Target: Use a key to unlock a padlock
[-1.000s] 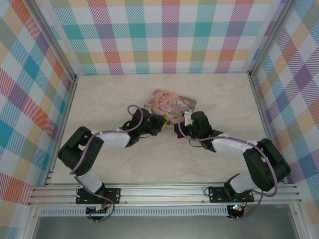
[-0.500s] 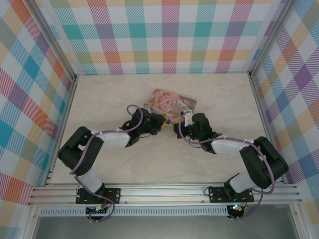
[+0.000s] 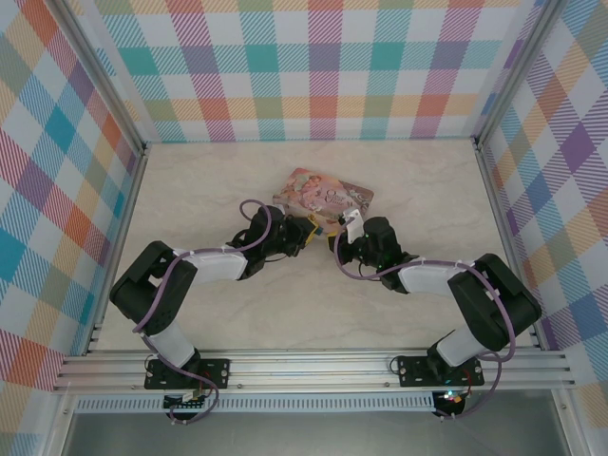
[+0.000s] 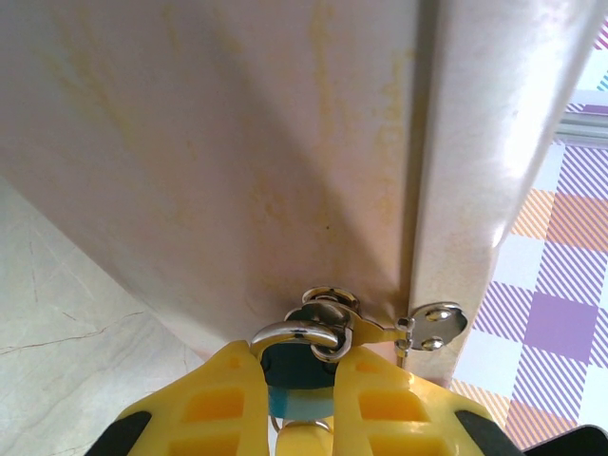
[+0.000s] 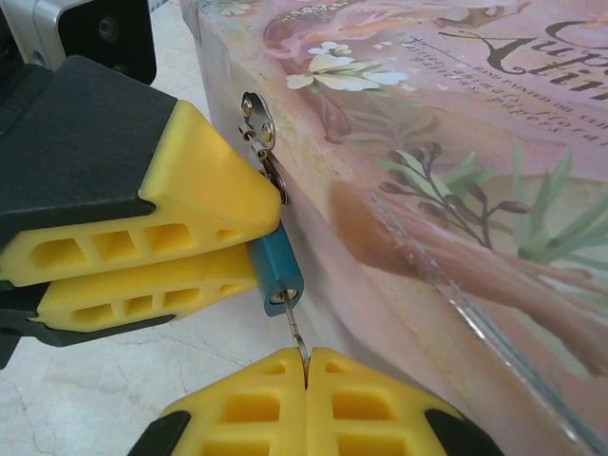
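The tiny blue padlock (image 4: 300,388) hangs by its thin metal shackle (image 4: 294,332) from the hasp (image 4: 433,323) on the side of the pink illustrated tin (image 3: 324,195). My left gripper (image 4: 299,382) is shut on the padlock's body, one yellow finger on each side. In the right wrist view the padlock (image 5: 275,271) sticks out from the left gripper's fingers (image 5: 190,195), keyhole end toward me. The thin silver key (image 5: 295,332) has its tip in the keyhole. My right gripper (image 5: 306,366) is shut on the key's head, which is hidden between the pads.
The tin (image 5: 456,180) lies on the marble-pattern table (image 3: 313,304), right beside both grippers. Checked walls (image 3: 323,66) enclose the table on three sides. Both arms meet at the tin's near edge, left gripper (image 3: 306,228) and right gripper (image 3: 339,234) almost touching.
My right gripper has shifted a little to the left, toward the padlock. The left arm has stayed where it was.
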